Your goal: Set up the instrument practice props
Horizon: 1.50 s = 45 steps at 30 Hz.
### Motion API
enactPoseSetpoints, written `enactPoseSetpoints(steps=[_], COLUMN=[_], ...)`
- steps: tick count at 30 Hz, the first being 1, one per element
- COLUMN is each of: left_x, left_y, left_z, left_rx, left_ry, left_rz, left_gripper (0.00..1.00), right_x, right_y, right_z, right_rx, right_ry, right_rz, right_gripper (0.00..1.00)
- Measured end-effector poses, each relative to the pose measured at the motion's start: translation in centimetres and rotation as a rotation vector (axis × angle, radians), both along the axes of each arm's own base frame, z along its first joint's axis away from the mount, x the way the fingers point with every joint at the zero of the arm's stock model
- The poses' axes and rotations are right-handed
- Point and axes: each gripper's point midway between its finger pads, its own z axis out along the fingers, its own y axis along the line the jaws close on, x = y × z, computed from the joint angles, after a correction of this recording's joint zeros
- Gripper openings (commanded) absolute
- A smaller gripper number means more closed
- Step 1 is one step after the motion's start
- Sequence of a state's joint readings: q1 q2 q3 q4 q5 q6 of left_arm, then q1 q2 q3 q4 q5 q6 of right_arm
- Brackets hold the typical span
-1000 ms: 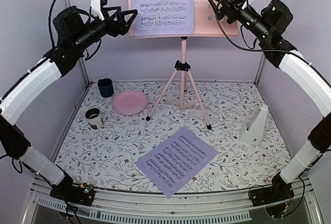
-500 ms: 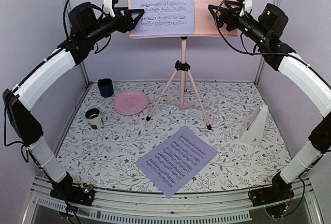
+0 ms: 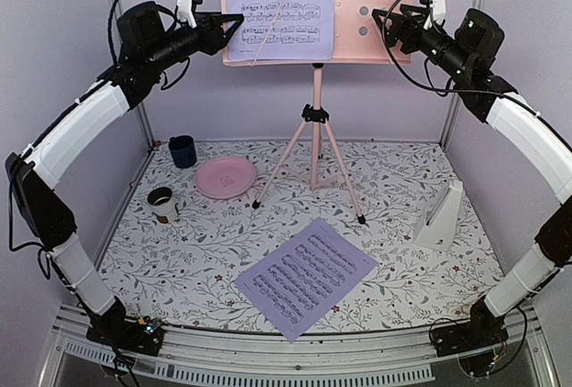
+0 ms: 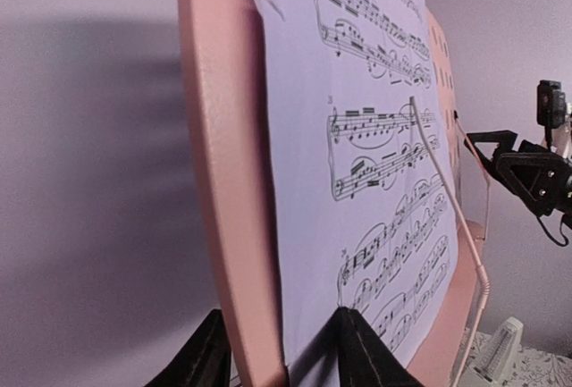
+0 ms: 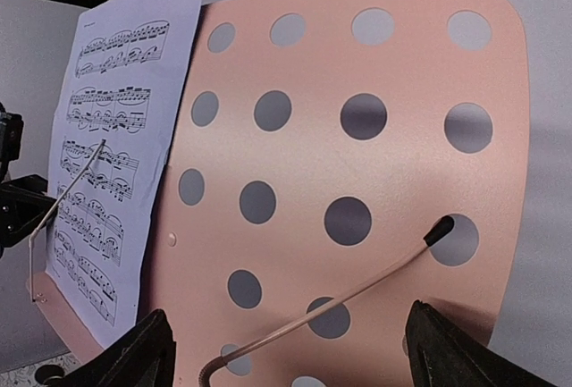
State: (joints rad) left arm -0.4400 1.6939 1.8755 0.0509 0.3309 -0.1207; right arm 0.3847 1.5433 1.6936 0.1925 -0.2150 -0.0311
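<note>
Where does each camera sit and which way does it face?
Top external: above and behind the arm bases, looking down across the table at the music stand; both arms show.
Left wrist: at the stand's left edge, looking along the sheet music toward the right gripper; own fingers below.
Right wrist: facing the stand's perforated front; own fingers in the bottom corners.
Shared: both wrist views show that sheet under its thin retaining arm.
</note>
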Motion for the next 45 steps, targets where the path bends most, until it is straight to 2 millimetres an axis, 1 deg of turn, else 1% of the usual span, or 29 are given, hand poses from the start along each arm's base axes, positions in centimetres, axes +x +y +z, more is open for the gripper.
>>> enactPoseSetpoints(steps=[4,7,12,16,18,20,22,24,26,28,30,34,36,40,41,43,45], left_x=[0.0,0.0,-0.1,-0.7,-1.0,-1.2,-1.2,-1.0,-0.7,-0.5,-0.5,-1.2,-2.0,-3.7,-4.0,-4.5,-5.1], left_y=[0.0,0.1,0.1,0.2,0.1,0.1,0.1,0.4,0.7,1.1,1.4,2.5,3.5,6.2,6.7,7.5,8.2], left_z=[0.0,-0.1,-0.6,-0.6,-0.4,-0.4,-0.4,-0.4,-0.4,-0.6,-1.0,-2.0,-2.3,-3.5,-3.8,-4.9,-6.9], left_rx=[0.002,0.004,0.016,0.018,0.018,0.018,0.017,0.019,0.018,0.016,0.019,0.019,0.01,-0.013,-0.017,-0.023,-0.02], left_ry=[0.003,0.003,0.006,0.006,0.005,0.008,0.008,0.006,0.001,0.007,0.011,0.037,0.043,0.075,0.081,0.102,0.144], left_rz=[-0.001,-0.001,0.001,-0.015,-0.027,-0.035,-0.035,-0.02,-0.004,0.01,0.023,0.06,0.086,0.144,0.156,0.177,0.191], left_gripper=[0.42,0.39,0.27,0.23,0.23,0.28,0.37,0.53,0.72,0.81,0.84,0.86,0.86,0.86,0.86,0.85,0.84], right_x=[0.1,0.1,0.1,0.2,0.3,0.3,0.3,0.3,0.3,0.2,0.0,-0.8,-1.4,-2.9,-3.3,-4.3,-5.2], right_y=[-0.3,-0.5,-1.0,-1.3,-1.4,-1.5,-1.6,-1.8,-1.9,-1.9,-1.9,-1.9,-2.0,-2.4,-2.5,-2.9,-3.2], right_z=[0.0,0.1,0.2,0.2,0.2,0.2,0.3,0.3,0.3,0.4,0.4,0.6,0.5,0.2,0.0,-0.9,-2.2], right_rx=[0.008,0.011,0.013,0.015,0.016,0.017,0.023,0.031,0.036,0.038,0.037,0.031,0.028,0.021,0.021,0.017,0.012], right_ry=[0.005,0.006,0.007,0.008,0.008,0.008,0.011,0.016,0.018,0.019,0.021,0.022,0.028,0.054,0.06,0.086,0.118], right_rz=[-0.004,-0.007,-0.018,-0.026,-0.031,-0.034,-0.035,-0.036,-0.037,-0.037,-0.033,-0.014,-0.008,0.002,0.004,0.007,0.01], right_gripper=[0.91,0.91,0.91,0.91,0.91,0.91,0.91,0.91,0.91,0.91,0.9,0.9,0.9,0.9,0.9,0.9,0.89])
